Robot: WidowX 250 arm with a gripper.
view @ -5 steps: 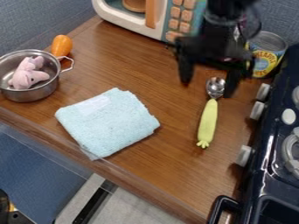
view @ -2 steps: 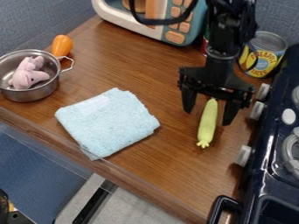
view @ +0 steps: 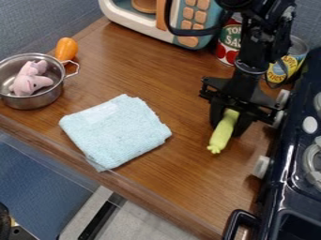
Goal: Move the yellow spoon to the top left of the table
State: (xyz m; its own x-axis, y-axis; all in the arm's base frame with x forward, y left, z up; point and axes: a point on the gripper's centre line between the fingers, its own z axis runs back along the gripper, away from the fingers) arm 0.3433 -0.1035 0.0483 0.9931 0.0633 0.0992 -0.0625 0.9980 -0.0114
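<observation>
Cloth (view: 116,131), pale blue and folded, lies flat on the brown worktop (view: 156,187) and serves as landmark, with sides as the camera sees them. Right of the cloth, near it but apart, the black gripper (view: 227,130) hangs down with its fingers pinching the handle of the yellow spoon (view: 219,141). The spoon's handle points down toward the near side at a slant, its knobbed end coming out between the fingers; its bowl is hidden. Up and left of the cloth stands a metal pot (view: 36,100) holding a pink plush toy (view: 28,84), with an orange item (view: 65,48) just behind the pot. Beyond the cloth, toward the back, is a toy microwave (view: 138,19). Farther right of the cloth, at the back, stand a red can (view: 228,46) and a yellow-and-blue can (view: 276,72); past the spoon, a dark toy stove (view: 285,187).
</observation>
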